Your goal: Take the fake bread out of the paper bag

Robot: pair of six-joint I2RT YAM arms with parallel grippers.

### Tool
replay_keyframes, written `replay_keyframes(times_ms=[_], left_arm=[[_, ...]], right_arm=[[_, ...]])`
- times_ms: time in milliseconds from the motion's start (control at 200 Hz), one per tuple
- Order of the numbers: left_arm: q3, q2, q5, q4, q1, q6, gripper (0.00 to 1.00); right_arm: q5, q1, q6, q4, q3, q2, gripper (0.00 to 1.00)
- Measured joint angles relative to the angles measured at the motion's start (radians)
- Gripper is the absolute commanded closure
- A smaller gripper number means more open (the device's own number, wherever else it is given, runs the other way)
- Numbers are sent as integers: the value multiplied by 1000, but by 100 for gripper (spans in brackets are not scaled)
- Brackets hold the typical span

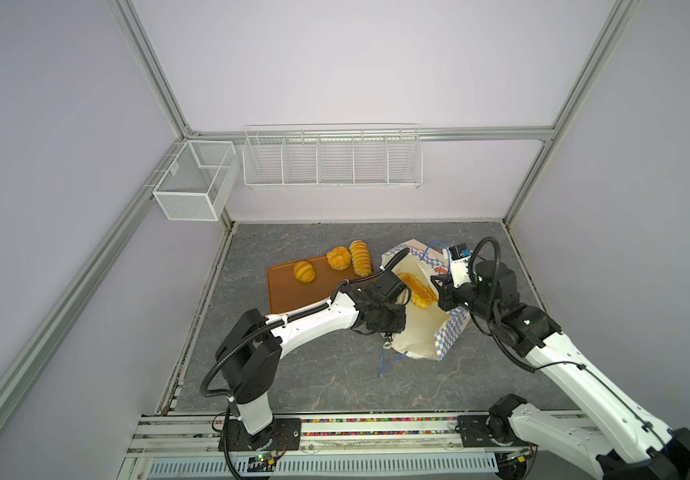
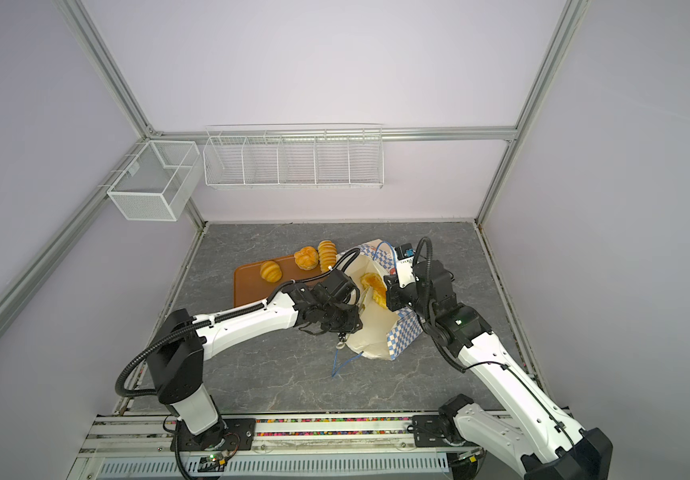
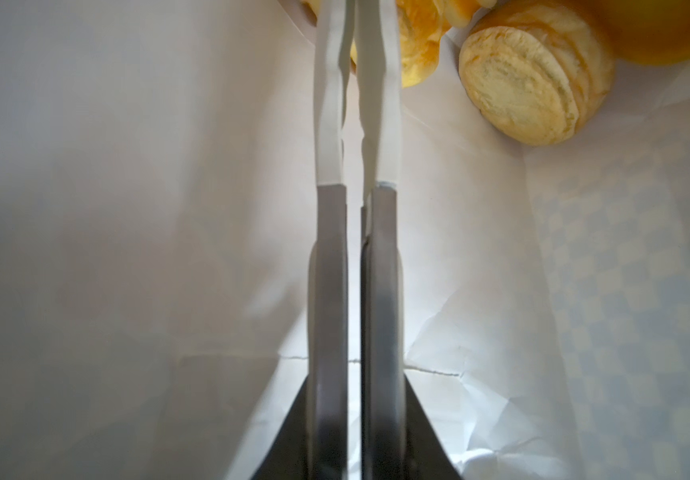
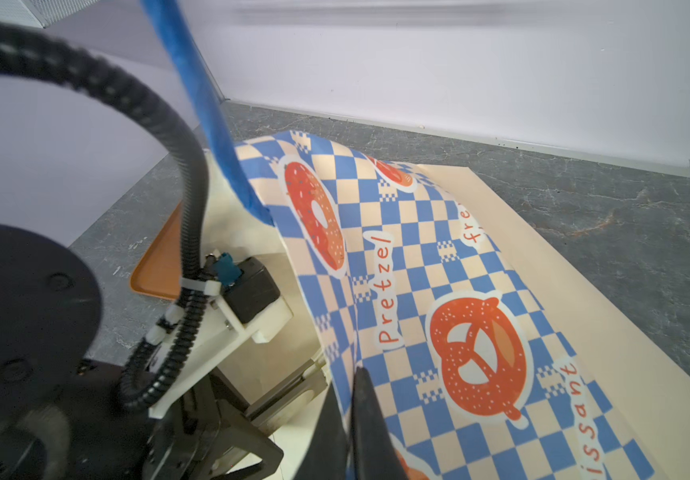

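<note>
The paper bag [image 1: 418, 338] [image 2: 372, 338] lies on its side, mouth toward the left arm. Fake bread [image 1: 416, 291] [image 2: 374, 286] shows inside it. My left gripper [image 1: 406, 296] reaches into the mouth. In the left wrist view its fingers [image 3: 328, 104] stand almost together, nothing between them, tips just short of a pale round bun [image 3: 534, 83] and a yellow roll [image 3: 418, 37]. My right gripper [image 1: 438, 286] [image 4: 351, 374] is shut on the bag's checkered upper wall [image 4: 438, 249], holding it up. Three more pieces of fake bread [image 1: 304, 271] [image 1: 339, 257] [image 1: 360, 257] rest on the brown tray [image 1: 293, 297].
Blue cord handles trail in front of the bag [image 1: 391, 361] and loop above it [image 4: 210, 104]. Two white wire baskets [image 1: 195, 178] [image 1: 332, 160] hang on the walls. The left arm's wrist [image 4: 23, 332] fills one side of the right wrist view.
</note>
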Motion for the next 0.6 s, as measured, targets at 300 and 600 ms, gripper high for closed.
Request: replay_keyframes(times_ms=[300,600], left_arm=[[10,-78,-60,-24,-58,26,74],[34,76,34,132,-67,-131,70]], right_arm=[[0,12,0,7,9,24,93],[-1,16,0,10,13,24,93]])
